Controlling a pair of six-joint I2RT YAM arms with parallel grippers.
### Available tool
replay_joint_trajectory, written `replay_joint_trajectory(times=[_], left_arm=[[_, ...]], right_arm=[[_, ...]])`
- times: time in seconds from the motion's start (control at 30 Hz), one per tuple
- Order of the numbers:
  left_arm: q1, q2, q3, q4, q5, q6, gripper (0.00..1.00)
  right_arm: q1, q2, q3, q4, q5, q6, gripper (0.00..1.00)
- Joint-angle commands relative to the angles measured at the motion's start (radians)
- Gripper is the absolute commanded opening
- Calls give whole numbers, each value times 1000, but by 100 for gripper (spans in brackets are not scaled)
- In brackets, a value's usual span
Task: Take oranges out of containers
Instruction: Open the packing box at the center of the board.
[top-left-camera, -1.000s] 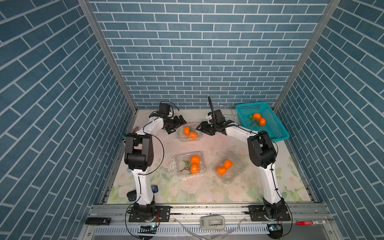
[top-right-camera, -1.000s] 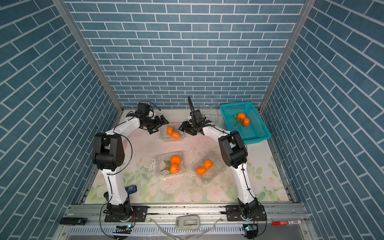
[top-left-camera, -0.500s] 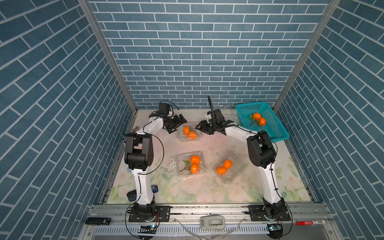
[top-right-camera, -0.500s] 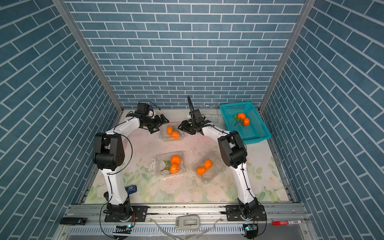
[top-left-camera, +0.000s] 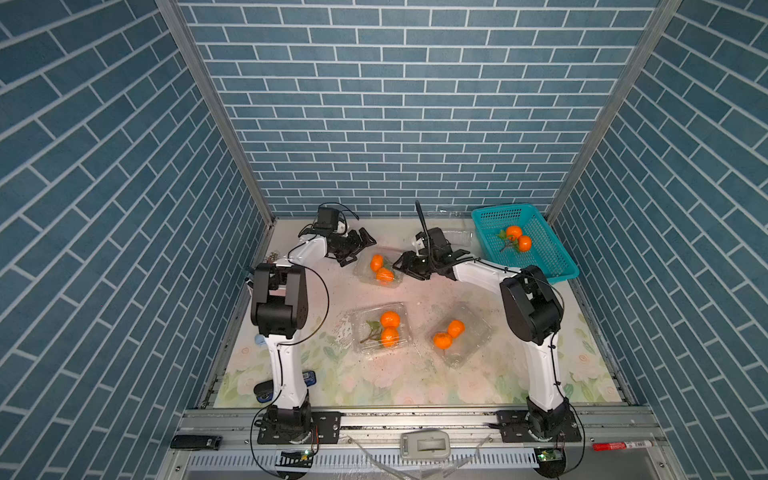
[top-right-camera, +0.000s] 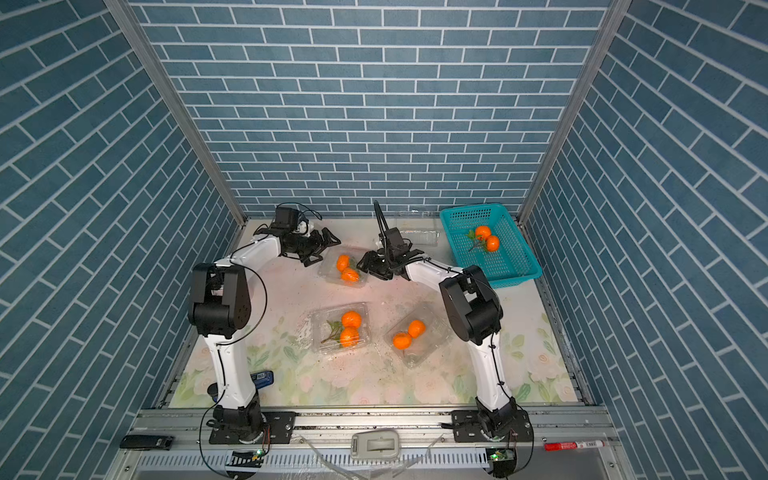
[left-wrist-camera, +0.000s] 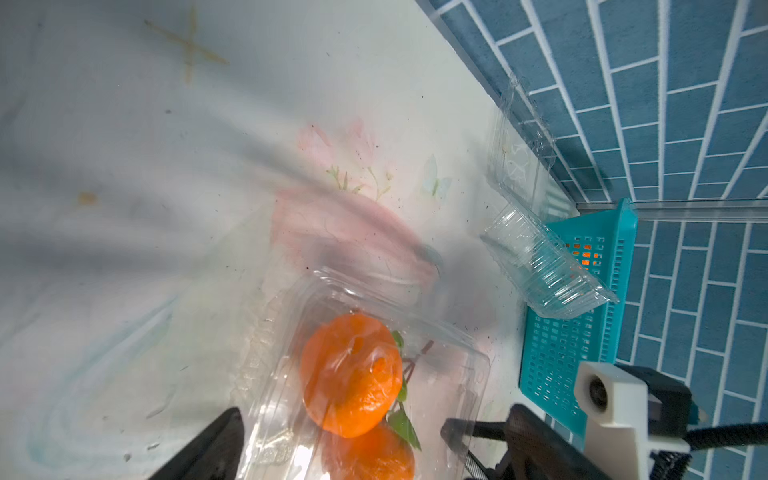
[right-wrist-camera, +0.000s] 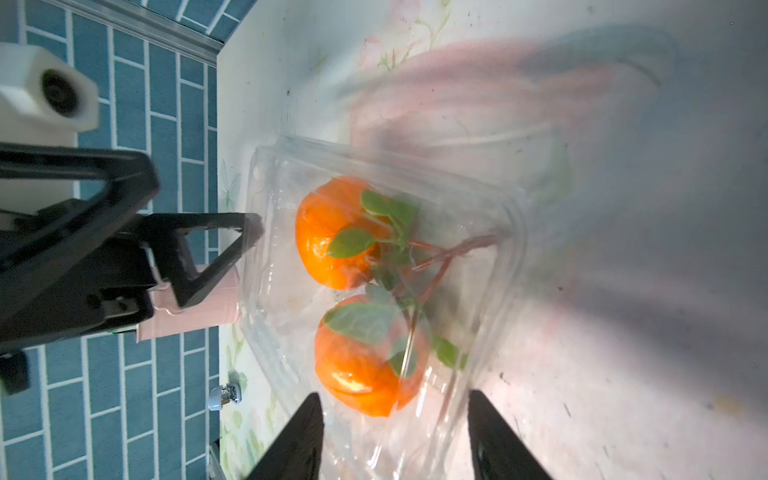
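The left gripper (top-left-camera: 360, 250) hangs low at the far left of the table (top-left-camera: 374, 386), its claw fully released and empty. One finger tip sits just beside the left side of the far container (top-left-camera: 360, 275). This clear clamshell lies at the far middle, and the far pair of oranges (top-left-camera: 377, 262) shows through its plastic on a leafy stem.

The right gripper (right-wrist-camera: 395, 395) meets the same box from the right. Its two fingers stand apart on either side of the box's right end. Whether they clench the plastic or only straddle it, I cannot tell.

Nearer, at mid-table, the middle container (top-left-camera: 361, 334) holds the middle pair (top-left-camera: 390, 320) with a stem and leaves. To its right the angled container (top-left-camera: 476, 334) holds the right pair (top-left-camera: 456, 328).

The empty container (top-left-camera: 457, 237) lies open by the far wall, just left of the teal basket (top-left-camera: 552, 257). The basket pair (top-left-camera: 514, 232) lies inside the basket at the far right. In the right wrist view a pink cup (right-wrist-camera: 195, 309) shows behind the left claw.

As for writing, none can be read:
- The empty box's lid carries faint embossed marks.
- The red marker (top-left-camera: 619, 446) on the near rail has a white label with print too small to make out.
- The blue gadget (top-right-camera: 262, 377) by the left arm's base has a white label that is equally illegible.
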Motion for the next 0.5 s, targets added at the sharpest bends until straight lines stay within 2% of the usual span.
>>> replay_joint_trajectory(times=[0.0, 0.2, 0.47], left_arm=[[-7, 28, -1, 24, 57, -8, 99], [-6, 32, 5, 13, 56, -3, 99], [-6, 36, 4, 16, 56, -3, 99]], right_arm=[[-5, -82, -52, 68, 25, 31, 59], [-41, -119, -144, 135, 28, 60, 64], [-44, -73, -102, 185, -5, 96, 65]])
